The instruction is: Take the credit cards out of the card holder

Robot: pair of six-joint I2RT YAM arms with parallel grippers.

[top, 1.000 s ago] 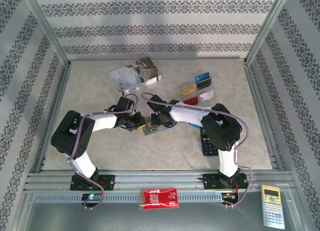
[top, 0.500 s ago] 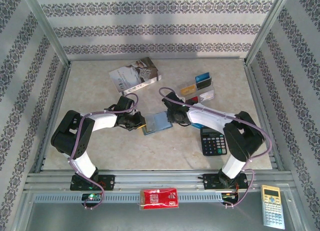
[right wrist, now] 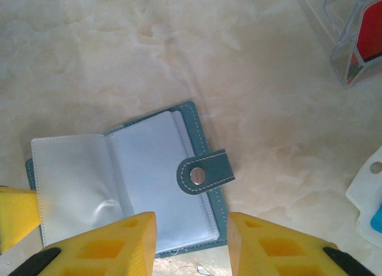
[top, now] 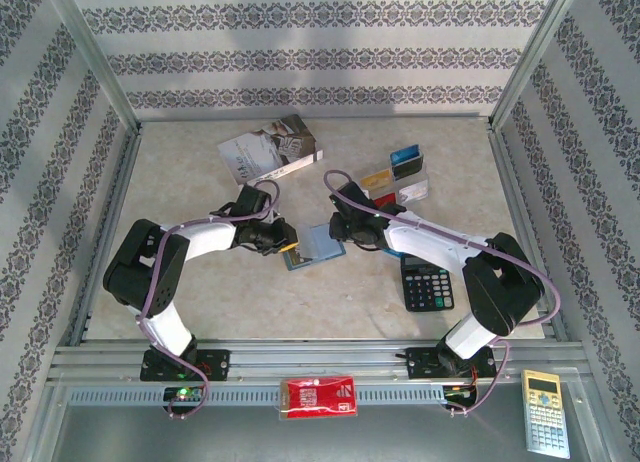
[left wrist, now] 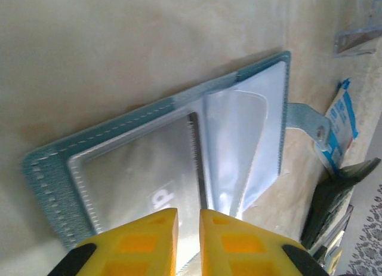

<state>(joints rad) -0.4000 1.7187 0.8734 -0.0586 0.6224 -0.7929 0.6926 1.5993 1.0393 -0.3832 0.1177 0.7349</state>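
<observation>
Blue-grey card holder [right wrist: 137, 180] lies open; right gripper [right wrist: 191, 217] hangs spread above it, left gripper [left wrist: 188, 213] nearly pressed together at its edge, pinching or not, can't tell.

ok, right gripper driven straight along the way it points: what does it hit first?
Most likely the flat blue-grey folding card holder, lying open on the marbled table directly ahead of the open right gripper. How much gap remains is unclear.

Not much we can read here. Inside the card holder [left wrist: 149, 168], white lettering shows through a clear sleeve. It looks like a "d", the rest is unclear. Print on the book [top: 270, 150] and red packet [top: 318, 395] is too small for us.
</observation>
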